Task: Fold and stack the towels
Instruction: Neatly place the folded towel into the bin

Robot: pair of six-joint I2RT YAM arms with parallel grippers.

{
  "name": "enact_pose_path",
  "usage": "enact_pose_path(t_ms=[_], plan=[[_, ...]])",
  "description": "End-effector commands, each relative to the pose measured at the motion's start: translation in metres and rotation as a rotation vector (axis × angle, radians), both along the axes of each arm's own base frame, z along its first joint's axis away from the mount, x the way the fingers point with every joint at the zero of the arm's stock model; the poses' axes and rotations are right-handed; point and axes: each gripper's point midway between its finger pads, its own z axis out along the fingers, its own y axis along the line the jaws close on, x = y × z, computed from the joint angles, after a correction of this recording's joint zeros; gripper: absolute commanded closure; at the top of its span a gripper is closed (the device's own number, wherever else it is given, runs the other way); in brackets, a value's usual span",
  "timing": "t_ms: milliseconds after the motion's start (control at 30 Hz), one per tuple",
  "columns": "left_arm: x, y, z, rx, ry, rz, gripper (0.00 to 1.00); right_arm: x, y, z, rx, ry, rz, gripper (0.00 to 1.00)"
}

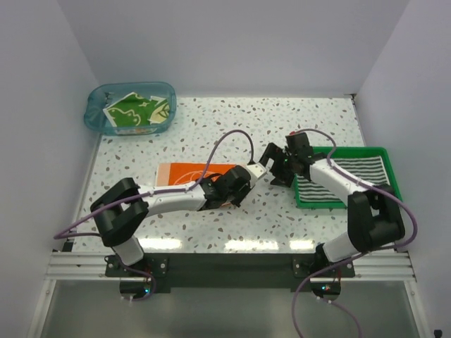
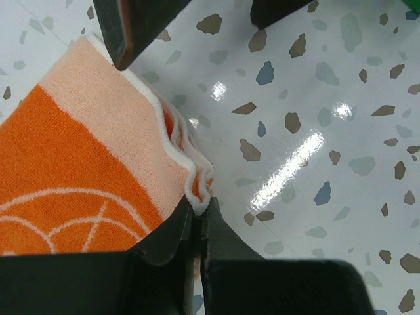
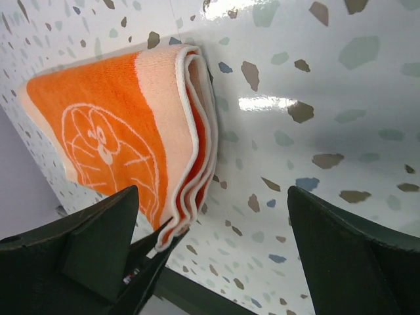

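Item one: the orange towel [image 3: 111, 131] lies folded in several layers on the speckled table [image 1: 282, 120], left of centre and in front of my left arm. A white line drawing of a cartoon face shows on its top face. A pale peach band with white edging runs along its right-hand end, where the layers sit stacked and slightly wavy.

My left gripper [image 2: 200, 216] is clamped on that towel. Its two fingers are pressed together on the near corner of the layered peach end, and the white edging shows right at the tips. I cannot tell whether that corner is raised off the table or still resting on it.

My right gripper [image 3: 213, 193] has its jaws spread wide and grips nothing. It hovers over bare table just beside the towel's peach end, facing it. Its fingers do not touch the cloth.

Item two: the black-and-white striped towel [image 1: 352, 176] lies flat in the green tray [image 1: 345, 150] at the right side of the table, partly under my right forearm.

Item three: the green towel [image 1: 137, 111] sits rumpled in the translucent blue bin [image 1: 95, 116] at the far left corner, well apart from both grippers.
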Motion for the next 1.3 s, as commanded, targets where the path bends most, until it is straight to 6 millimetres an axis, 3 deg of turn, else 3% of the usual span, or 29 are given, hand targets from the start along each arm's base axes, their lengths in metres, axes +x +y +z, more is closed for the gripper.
enact_pose_path(t_ms=[0,200,500,700,733,833,867,900,1000,1100,1133,1200,1233,1267], plan=[[0.008,-0.009,0.032,-0.131,-0.040,0.034,1.00,0.024,0.022,0.003,0.089,-0.032,-0.051,0.01],[0.009,-0.008,0.040,-0.156,-0.045,0.055,1.00,0.023,0.049,-0.029,0.117,0.036,-0.006,0.02],[0.014,-0.014,0.053,-0.212,-0.068,0.074,1.00,0.002,0.082,-0.044,0.178,0.091,0.041,0.02],[0.011,-0.016,0.051,-0.223,-0.050,0.066,1.00,-0.001,0.093,-0.050,0.198,0.096,0.050,0.19],[0.010,-0.017,0.049,-0.221,-0.042,0.065,1.00,0.001,0.093,-0.049,0.198,0.090,0.052,0.28],[0.006,-0.019,0.048,-0.226,-0.024,0.048,1.00,0.008,0.092,-0.041,0.171,0.050,0.068,0.44],[0.006,-0.020,0.050,-0.228,-0.021,0.045,0.95,0.008,0.091,-0.039,0.158,0.045,0.073,0.51],[0.005,-0.021,0.051,-0.227,-0.014,0.040,0.91,0.005,0.088,-0.040,0.136,0.058,0.078,0.71],[-0.001,-0.019,0.058,-0.237,0.004,0.031,0.63,0.006,0.082,-0.034,0.085,0.033,0.109,0.99],[-0.002,-0.017,0.075,-0.264,-0.006,0.033,0.43,0.002,0.075,-0.028,0.034,0.034,0.131,1.00],[-0.002,-0.016,0.087,-0.283,-0.022,0.039,0.27,0.005,0.072,-0.024,0.004,0.013,0.150,1.00],[-0.001,-0.011,0.097,-0.292,-0.035,0.052,0.12,-0.008,0.060,-0.025,-0.057,0.052,0.176,1.00],[0.002,-0.006,0.109,-0.312,-0.046,0.057,0.01,-0.005,0.056,-0.015,-0.091,0.017,0.206,1.00],[0.002,-0.004,0.115,-0.322,-0.043,0.053,0.00,-0.014,0.042,-0.018,-0.159,0.052,0.212,1.00]])
